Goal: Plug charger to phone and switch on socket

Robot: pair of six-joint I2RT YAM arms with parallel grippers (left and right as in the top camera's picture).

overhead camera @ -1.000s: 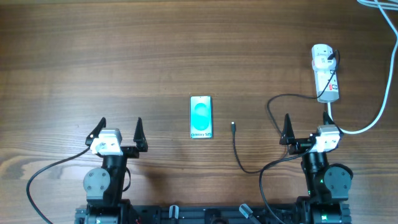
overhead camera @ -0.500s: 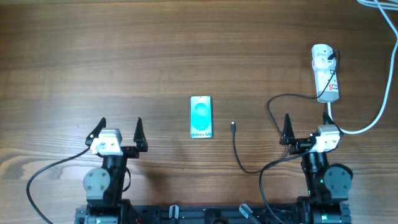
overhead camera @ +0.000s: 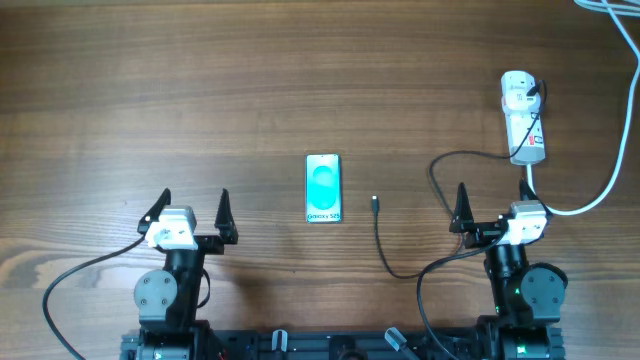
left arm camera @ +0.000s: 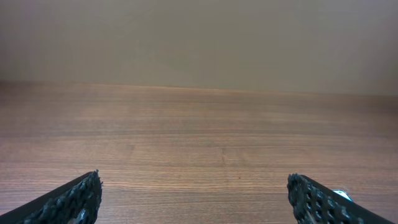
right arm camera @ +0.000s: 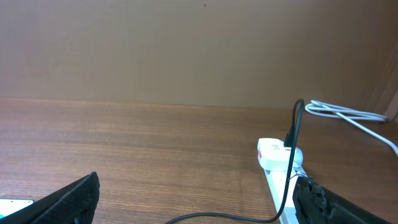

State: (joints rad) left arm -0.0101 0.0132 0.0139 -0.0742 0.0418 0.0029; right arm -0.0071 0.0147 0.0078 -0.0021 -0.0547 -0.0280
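Note:
The phone (overhead camera: 323, 188) lies face up, teal screen showing, at the table's middle. The charger's connector tip (overhead camera: 375, 203) lies free just right of it. Its thin black cable curves toward my right arm and loops up to the black plug (overhead camera: 537, 93) seated in the white socket (overhead camera: 522, 130) at the far right. My left gripper (overhead camera: 193, 208) is open and empty, left of the phone. My right gripper (overhead camera: 495, 213) is open and empty, below the socket. In the right wrist view the socket (right arm camera: 274, 153) and charger cable (right arm camera: 297, 118) lie ahead between its open fingers (right arm camera: 68, 199).
A thicker white cable (overhead camera: 604, 190) runs from the socket's near end out to the far right corner; it also shows in the right wrist view (right arm camera: 348, 114). The robots' black base cables trail near the front edge. The left wrist view shows bare wood between its fingers (left arm camera: 73, 200).

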